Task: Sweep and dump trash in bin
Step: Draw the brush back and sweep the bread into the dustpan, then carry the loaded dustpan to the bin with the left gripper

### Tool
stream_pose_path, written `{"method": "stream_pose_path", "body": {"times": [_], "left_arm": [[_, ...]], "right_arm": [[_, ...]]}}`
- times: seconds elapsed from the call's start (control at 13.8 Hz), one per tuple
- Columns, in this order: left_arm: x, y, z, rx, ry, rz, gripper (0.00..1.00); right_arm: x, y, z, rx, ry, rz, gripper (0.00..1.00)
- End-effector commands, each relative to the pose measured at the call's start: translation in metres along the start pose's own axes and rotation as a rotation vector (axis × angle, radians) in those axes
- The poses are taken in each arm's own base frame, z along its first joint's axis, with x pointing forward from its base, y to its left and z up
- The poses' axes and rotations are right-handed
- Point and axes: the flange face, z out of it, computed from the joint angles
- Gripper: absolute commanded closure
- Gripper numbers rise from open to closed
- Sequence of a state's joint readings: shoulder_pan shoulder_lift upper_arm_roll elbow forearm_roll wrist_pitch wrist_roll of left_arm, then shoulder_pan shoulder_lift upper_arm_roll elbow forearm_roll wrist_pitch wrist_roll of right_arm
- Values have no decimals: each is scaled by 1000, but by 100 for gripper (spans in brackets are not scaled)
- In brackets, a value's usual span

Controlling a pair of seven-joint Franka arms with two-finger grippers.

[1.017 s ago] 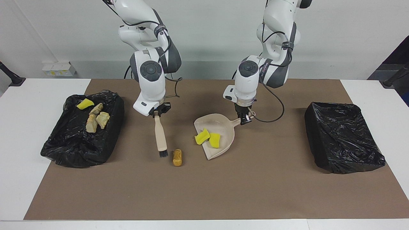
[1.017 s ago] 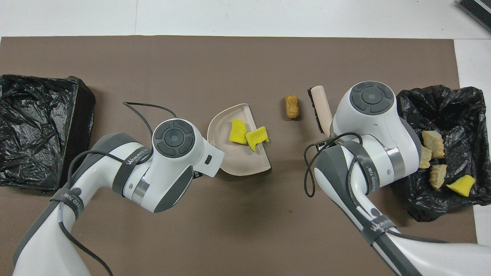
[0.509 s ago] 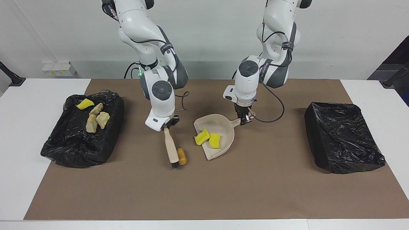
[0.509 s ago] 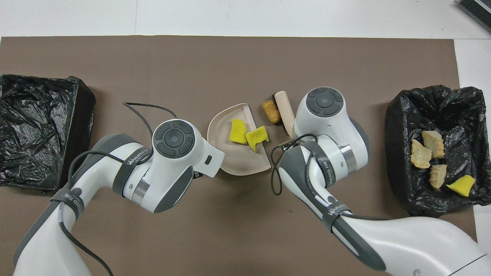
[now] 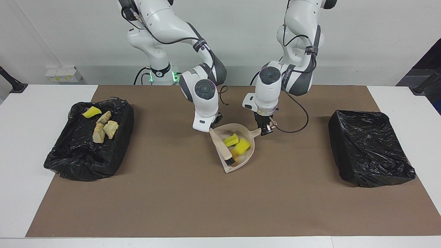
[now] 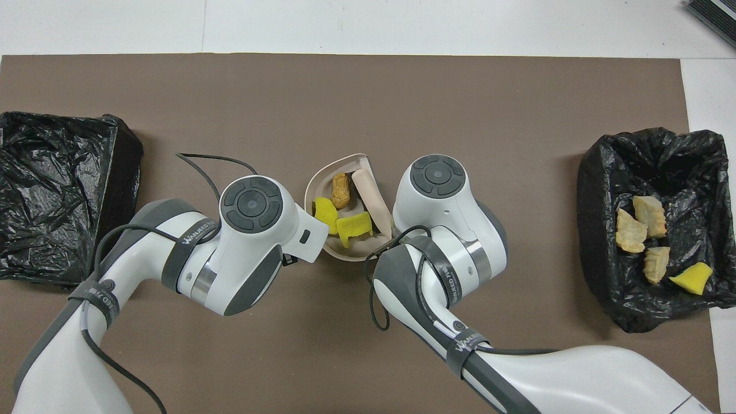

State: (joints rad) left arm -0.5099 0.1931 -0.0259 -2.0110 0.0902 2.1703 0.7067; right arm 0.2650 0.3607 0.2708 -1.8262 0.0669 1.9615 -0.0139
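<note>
A beige dustpan [image 5: 248,156] [image 6: 322,173] lies mid-table, and my left gripper [image 5: 264,130] is shut on its handle. My right gripper [image 5: 215,121] is shut on the brush [image 5: 222,146] [image 6: 371,198], whose dark bristles rest inside the pan. Three pieces of trash lie in the pan: two yellow sponge chunks [image 5: 231,139] [image 6: 354,224] and a golden-brown lump [image 5: 235,161] [image 6: 340,190]. The bin [image 5: 117,151] [image 6: 598,172] at the right arm's end of the table, lined with black plastic, holds several more scraps [image 5: 103,128] [image 6: 632,230]. In the overhead view both wrists hide their fingers.
A second black-lined bin [image 5: 370,148] [image 6: 57,195] stands at the left arm's end of the table with nothing showing in it. A brown mat [image 5: 220,206] covers the table's middle. Cables loop off both wrists close to the dustpan.
My right gripper swept the brush toward the left arm's end, pushing the brown lump off the mat into the dustpan. The sponge chunks slid deeper into the pan, which shifted slightly.
</note>
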Motion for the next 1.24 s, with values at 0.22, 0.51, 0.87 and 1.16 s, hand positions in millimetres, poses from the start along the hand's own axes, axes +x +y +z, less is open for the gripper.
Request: {"method": "stream_pose_path", "body": {"times": [0.22,0.51,0.87,1.16], "left_arm": [[-38,-29,-5,16,-1,146,100],[-113,-68,-50,38,3,232,100],[-277,-134,-112,127,8,172,100],[-404,-169,-131,161,-9,-35,100]], "right_arm": [[-31,62,-63,37,-15,81,100],[-49,80,-87,16,-20,142,100],[-59,11,-67,-37,-39,311,100],[-57,-77,-29,-78,-23,397,100]]}}
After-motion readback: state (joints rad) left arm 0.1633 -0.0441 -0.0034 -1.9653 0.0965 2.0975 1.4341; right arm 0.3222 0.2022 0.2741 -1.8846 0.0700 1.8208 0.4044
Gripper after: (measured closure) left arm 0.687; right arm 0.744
